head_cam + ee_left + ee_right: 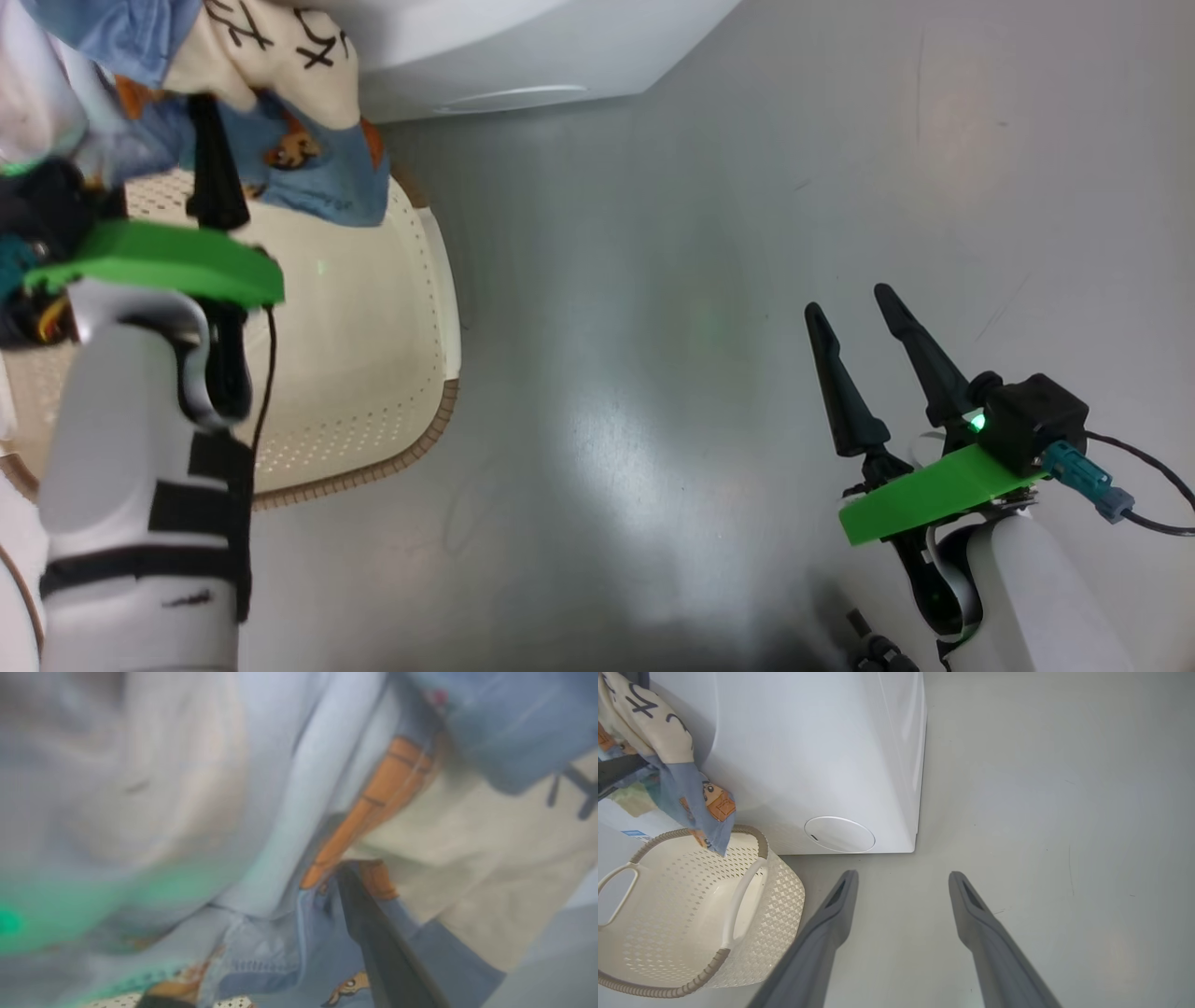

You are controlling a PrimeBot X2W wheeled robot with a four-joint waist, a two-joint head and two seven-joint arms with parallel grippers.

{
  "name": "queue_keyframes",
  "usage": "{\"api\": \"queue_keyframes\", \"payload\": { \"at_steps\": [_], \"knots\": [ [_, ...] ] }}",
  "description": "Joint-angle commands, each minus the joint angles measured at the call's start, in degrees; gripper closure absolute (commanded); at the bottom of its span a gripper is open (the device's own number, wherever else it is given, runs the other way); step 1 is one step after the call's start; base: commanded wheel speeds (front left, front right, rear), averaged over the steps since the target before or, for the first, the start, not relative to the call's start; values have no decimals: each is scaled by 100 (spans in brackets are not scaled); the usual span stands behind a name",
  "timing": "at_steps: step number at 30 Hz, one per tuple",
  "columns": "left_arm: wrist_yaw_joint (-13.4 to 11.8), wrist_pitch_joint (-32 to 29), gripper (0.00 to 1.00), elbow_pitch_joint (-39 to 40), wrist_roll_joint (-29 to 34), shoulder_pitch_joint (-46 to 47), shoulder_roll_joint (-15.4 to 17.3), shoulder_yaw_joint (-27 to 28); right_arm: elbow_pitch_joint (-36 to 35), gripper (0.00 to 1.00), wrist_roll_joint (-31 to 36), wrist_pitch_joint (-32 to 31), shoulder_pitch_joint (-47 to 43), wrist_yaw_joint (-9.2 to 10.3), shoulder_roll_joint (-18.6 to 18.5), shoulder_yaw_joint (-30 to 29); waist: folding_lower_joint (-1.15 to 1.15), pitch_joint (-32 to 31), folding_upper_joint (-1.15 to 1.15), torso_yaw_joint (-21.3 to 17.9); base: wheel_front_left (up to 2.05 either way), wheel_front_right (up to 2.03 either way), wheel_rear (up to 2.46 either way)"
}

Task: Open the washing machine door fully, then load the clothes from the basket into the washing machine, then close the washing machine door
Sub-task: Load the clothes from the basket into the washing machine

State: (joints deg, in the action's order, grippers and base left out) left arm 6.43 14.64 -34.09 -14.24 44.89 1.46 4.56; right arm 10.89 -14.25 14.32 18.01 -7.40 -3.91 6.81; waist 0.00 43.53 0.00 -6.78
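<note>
Two end effectors work over a grey floor [709,280]. In the head view the right end effector [848,303] hovers at the lower right, well apart from everything, its fingers spread wide with nothing between them. The left end effector [201,140] is raised above the basket [439,411], with the clothes [308,177] bunched over its one visible dark finger.

From the left wrist view comes the close detail: blurred light-blue and cream fabric [280,812] with an orange print presses right up against that finger [373,933]. The jaws stand wide; whether they pinch any fabric I cannot tell.

In the right wrist view, between that arm's own parted fingers, the scene shows side-on. The clothes hang against the front of the washing machine [808,742], their lowest blue corner dangling just over the basket's brown rim. The basket's perforated inside is bare, a white handle [738,905] on its near side. A round filter cap [839,834] sits low on the machine's front.
</note>
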Motion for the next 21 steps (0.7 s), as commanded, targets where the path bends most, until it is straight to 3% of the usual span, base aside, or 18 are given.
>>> {"api": "queue_keyframes", "payload": {
  "at_steps": [1, 6, 7, 8, 9, 10, 21],
  "knots": [
    [40, 36, 0, 91, 64, 109, 176, 106, -107, 0, 42, 68, -21, -9, 31, 109, 0, 57, 0, 1, 0, 0, 0],
    [84, 36, 2, 197, 61, 334, 167, 30, -72, 0, 53, 68, 13, -9, 49, 117, 0, 68, 0, -2, 0, 0, 0],
    [90, 36, 21, 224, 19, 343, 164, 19, -61, 0, 51, 68, 22, -9, 52, 121, 0, 57, 0, -4, 0, 0, 0],
    [90, 36, 21, 224, 19, 343, 164, 19, -61, 0, 51, 68, 22, -9, 52, 121, 0, 57, 0, -4, 0, 0, 0],
    [97, 36, 95, 266, -34, 336, 160, -16, -43, 0, 44, 68, 39, -9, 58, 112, 0, 13, 0, -1, 0, 0, 0],
    [100, 36, 100, 296, -83, 314, 158, -29, -34, 0, 42, 68, 45, -9, 60, 107, 0, -19, 0, 0, 0, 0, 0],
    [104, 36, 100, 1186, -329, -514, 149, -440, 95, 0, 1, 68, -32, -9, 81, 51, 0, -539, 0, 144, 0, 0, 0]
  ]
}}
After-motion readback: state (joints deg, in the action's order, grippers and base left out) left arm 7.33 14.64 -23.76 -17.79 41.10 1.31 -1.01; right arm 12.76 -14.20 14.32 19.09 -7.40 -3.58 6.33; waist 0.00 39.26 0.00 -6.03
